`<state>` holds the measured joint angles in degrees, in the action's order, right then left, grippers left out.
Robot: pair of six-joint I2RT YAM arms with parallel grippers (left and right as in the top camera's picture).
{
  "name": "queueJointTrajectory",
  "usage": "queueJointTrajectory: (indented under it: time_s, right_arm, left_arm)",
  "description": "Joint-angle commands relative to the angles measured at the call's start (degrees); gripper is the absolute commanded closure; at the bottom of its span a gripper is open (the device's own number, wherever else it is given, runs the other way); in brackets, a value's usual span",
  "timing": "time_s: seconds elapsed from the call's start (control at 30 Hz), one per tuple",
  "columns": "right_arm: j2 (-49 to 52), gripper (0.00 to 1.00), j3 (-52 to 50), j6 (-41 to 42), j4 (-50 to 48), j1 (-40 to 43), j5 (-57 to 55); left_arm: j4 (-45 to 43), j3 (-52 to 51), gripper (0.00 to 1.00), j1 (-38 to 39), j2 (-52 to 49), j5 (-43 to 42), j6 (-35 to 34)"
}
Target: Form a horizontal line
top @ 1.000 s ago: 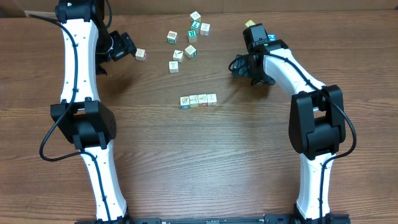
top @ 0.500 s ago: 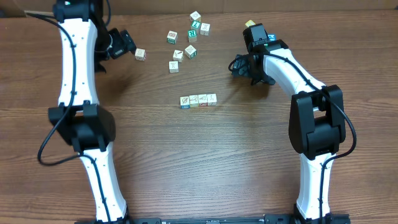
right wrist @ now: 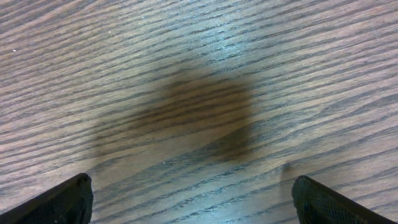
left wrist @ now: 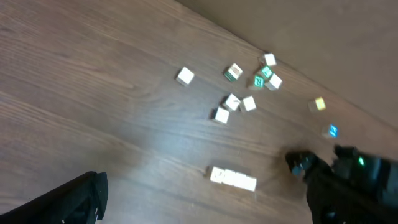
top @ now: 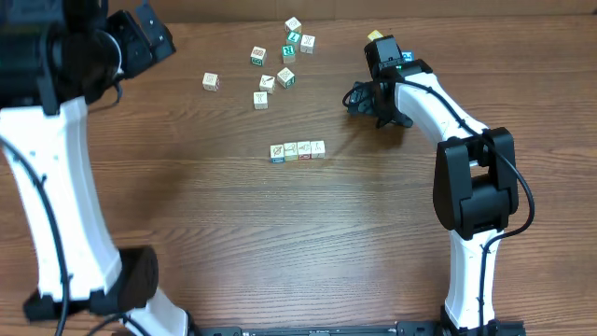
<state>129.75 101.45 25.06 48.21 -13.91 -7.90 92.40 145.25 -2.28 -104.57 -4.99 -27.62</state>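
The horizontal line [top: 298, 150] is a short row of four pale cubes touching side by side in the middle of the table. The left wrist view also shows the horizontal line [left wrist: 233, 178], blurred and far below. My left gripper [top: 145, 35] is raised high at the back left, well clear of the table. In its own view the left gripper [left wrist: 205, 208] is open with nothing between the fingers. My right gripper [top: 367, 98] hovers low to the right of and behind the row. The right gripper [right wrist: 199, 208] is open over bare wood.
Several loose cubes [top: 280, 58] lie scattered behind the row, and a single cube [top: 212, 81] lies apart to their left. The same loose cubes [left wrist: 249, 87] appear in the left wrist view. The right arm [top: 471, 182] stands along the right side.
My left arm has lifted up and swung away from the single cube at the left, now looming near the camera. The right arm and the cubes have not moved.
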Motion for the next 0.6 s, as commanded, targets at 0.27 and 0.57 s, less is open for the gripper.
queueJointTrajectory:
  time_s: [0.27, 0.57]
  right_arm:
    - [-0.9, 0.0, -0.2, 0.0, -0.2, -0.2, -0.6]
    - [-0.9, 0.0, -0.2, 0.0, -0.2, -0.2, -0.6]
  left_arm:
    - [0.2, -23.2, 0.0, 3.3, 16.1, -0.4, 0.4]
    - [0.4, -25.3, 0.0, 4.2, 17.4, -0.4, 0.4]
